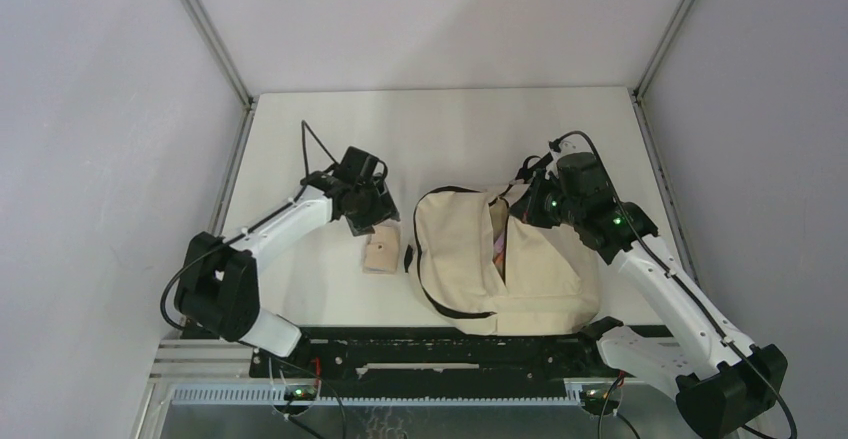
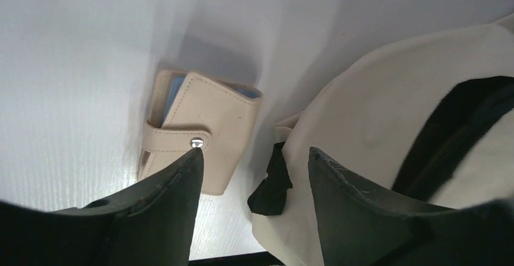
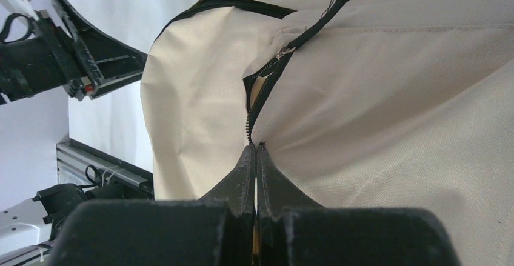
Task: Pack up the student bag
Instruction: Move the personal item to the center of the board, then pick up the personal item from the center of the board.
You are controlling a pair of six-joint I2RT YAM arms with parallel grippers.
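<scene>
While the right gripper [image 3: 256,149] is pinching the zipper edge of the student bag [image 1: 455,249] lying mid-table, the left gripper [image 2: 254,157], jaws spread, is hovering beside the wallet [image 2: 203,126] and should be centring over it before closing.

Two robot arms built of white shell links joined by chunky black joint housings. The left arm [image 1: 285,221] and right arm [image 1: 668,281] each have a thin black cable [image 1: 312,147] looping above the wrist. Small green lights [image 1: 617,221] glow on the right arm. The left gripper [image 2: 254,154] has matte black, wedge-shaped, lightly scratched fingers [image 2: 160,214].
</scene>
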